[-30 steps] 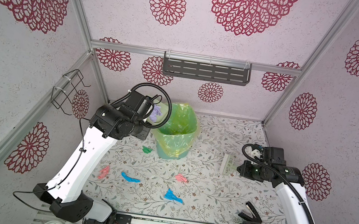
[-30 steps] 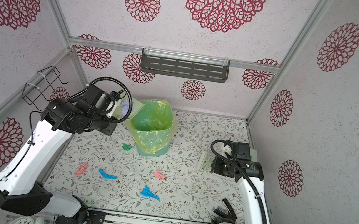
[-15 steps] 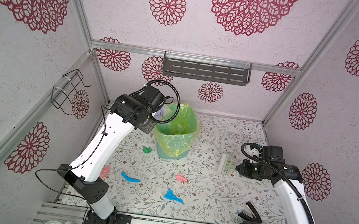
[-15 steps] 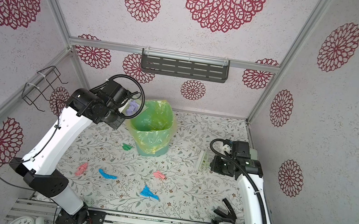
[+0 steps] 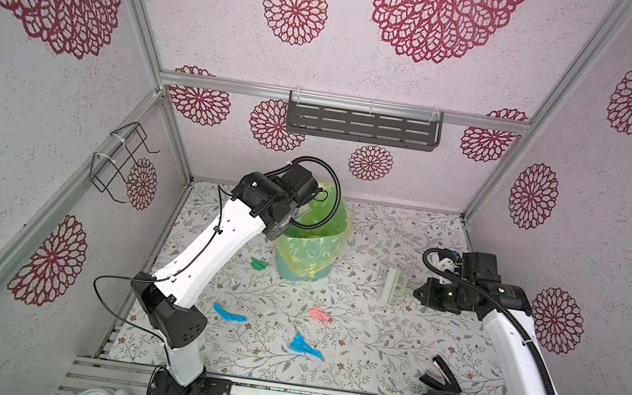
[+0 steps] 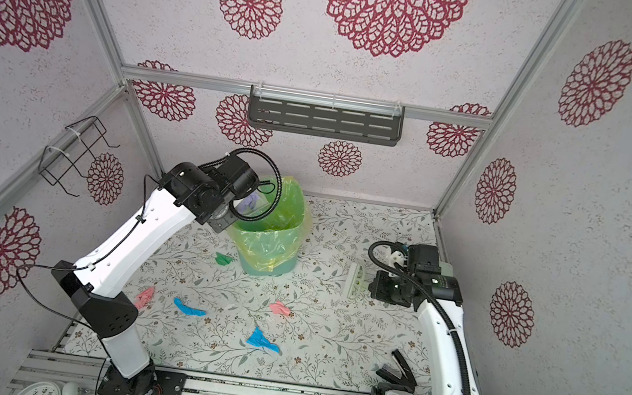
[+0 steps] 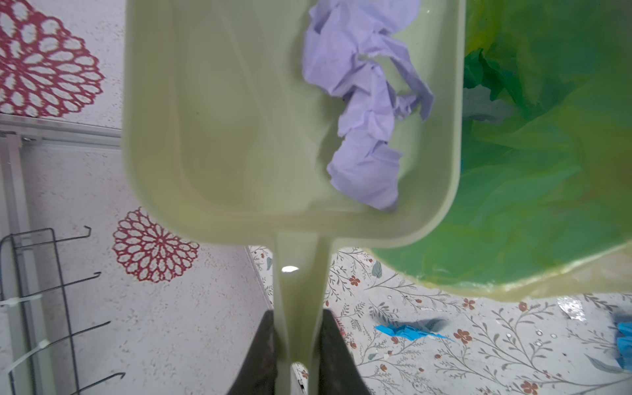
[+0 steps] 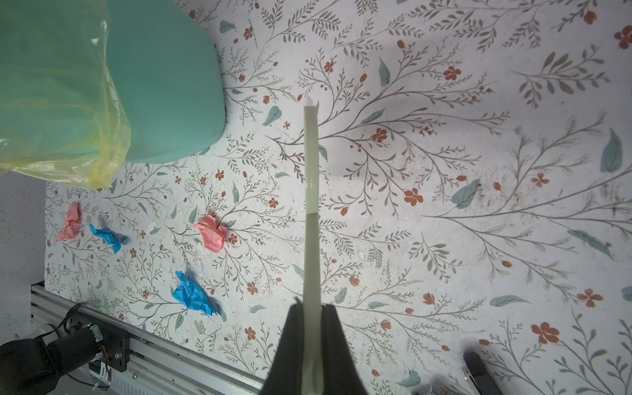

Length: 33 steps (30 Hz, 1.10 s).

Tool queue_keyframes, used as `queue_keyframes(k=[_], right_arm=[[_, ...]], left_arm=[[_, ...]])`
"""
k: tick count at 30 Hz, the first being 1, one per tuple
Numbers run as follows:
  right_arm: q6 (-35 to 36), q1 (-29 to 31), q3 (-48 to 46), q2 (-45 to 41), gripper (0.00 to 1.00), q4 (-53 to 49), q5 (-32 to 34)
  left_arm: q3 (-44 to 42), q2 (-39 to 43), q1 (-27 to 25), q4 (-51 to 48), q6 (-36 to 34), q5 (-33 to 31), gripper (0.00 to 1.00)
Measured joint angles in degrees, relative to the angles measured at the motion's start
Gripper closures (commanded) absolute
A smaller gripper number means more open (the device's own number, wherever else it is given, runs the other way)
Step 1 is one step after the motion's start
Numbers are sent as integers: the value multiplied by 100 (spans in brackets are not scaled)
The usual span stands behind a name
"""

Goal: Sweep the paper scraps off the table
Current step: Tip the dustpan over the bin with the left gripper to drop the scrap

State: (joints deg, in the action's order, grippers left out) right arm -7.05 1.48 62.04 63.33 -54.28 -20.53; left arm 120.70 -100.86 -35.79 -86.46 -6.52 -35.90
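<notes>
Pinkish walls [image 5: 207, 2] w/ crimson rosettes [image 5: 295, 6]; grey slotted shelf [image 5: 362, 127] (back wall), wire rack [image 5: 118, 162], side wall.

One pale green plastic dustpan [image 7: 222, 136] is sitting in the left pincer [image 7: 298, 316], one pale green hand brush [image 5: 392, 287] in the right pincer [image 8: 312, 304]. One lilac crumpled paper scrap [image 7: 366, 102] is lying in the dustpan, one green paper scrap [image 6: 224, 259] near it. Two bright blue paper scraps [image 6: 189, 308] [image 6: 262, 341] and two pink paper scraps [image 6: 144, 296] [image 6: 279, 309] are lying well apart from both pincers. One teal bin with a yellow-green plastic liner [image 6: 269, 250] is standing beside the left pincer.
</notes>
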Motion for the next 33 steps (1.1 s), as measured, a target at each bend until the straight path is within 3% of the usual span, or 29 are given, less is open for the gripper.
queue_keyframes(k=[18, 33], right_arm=[[-4, 7, -2, 74, 100, 2, -271], [-33, 42, -2, 146, 100, 28, -372]], left_arm=[[-1547, 61, -752, 1349, -1521, -2369, 94], [-1818, 361, -844, 1821, -1871, -2789, 95]])
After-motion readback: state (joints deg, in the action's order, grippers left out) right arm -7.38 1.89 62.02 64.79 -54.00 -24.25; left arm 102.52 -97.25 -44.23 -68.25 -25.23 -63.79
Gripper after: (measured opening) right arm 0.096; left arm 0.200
